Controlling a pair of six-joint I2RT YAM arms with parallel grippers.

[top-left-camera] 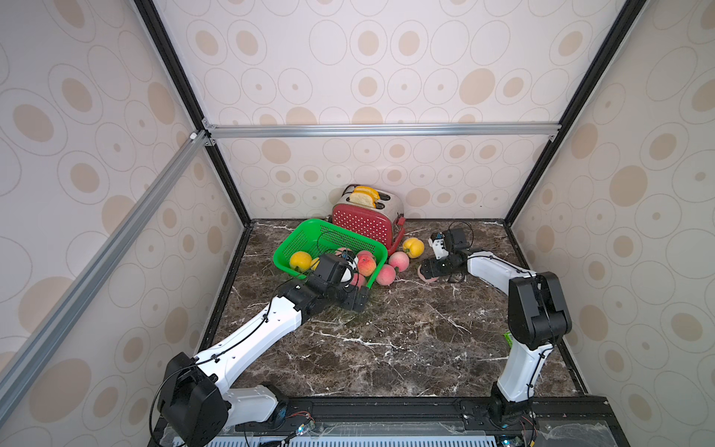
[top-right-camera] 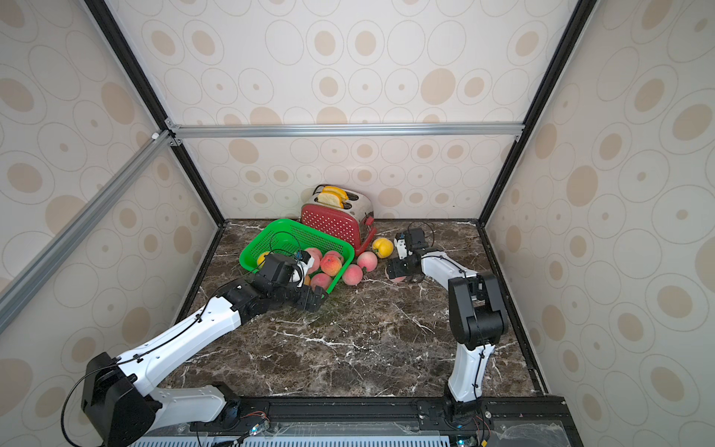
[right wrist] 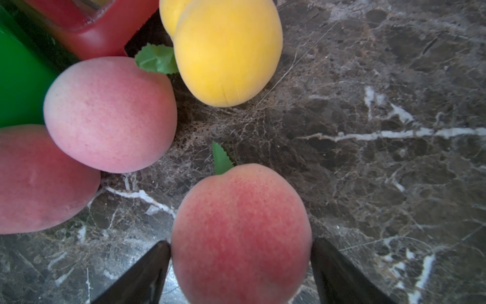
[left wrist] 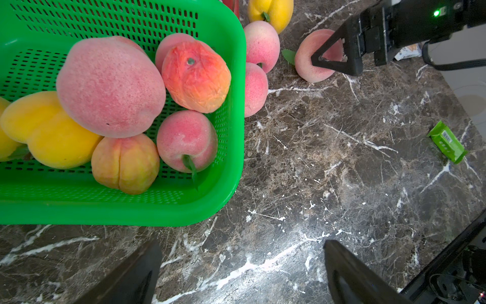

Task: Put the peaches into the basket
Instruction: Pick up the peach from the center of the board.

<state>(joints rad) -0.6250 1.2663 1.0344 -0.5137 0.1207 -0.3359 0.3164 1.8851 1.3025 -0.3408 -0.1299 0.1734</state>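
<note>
Meanwhile, on a dark marble counter [top-left-camera: 387,348], the right gripper [right wrist: 240,244] is clamped on a pink peach [right wrist: 240,223], one finger against each flank. Whether the fruit sits on the stone or hangs just clear of it is hard to tell from these angles. Two more pink peaches [top-left-camera: 399,261] lie touching each other just outside the green basket [top-left-camera: 294,240], on the side facing the right arm, w/ a yellow peach [top-left-camera: 413,247] near them at the foot of the red toaster [top-left-camera: 363,226]. Bread slices [top-left-camera: 363,196] stand in the toaster's slots.

The basket sits toward the back of the counter, right in front of the toaster. Inside it are at least six peaches [left wrist: 110,86], pink, orange-red & yellow, heaped together. The biggest pink one rides on top.

The left gripper [left wrist: 242,273] hovers over bare counter just off the basket's near corner, fingers spread wide, nothing btwn them. A small green packet [left wrist: 447,144] lies well apart from the fruit, near the counter's edge on the right arm's side.
</note>
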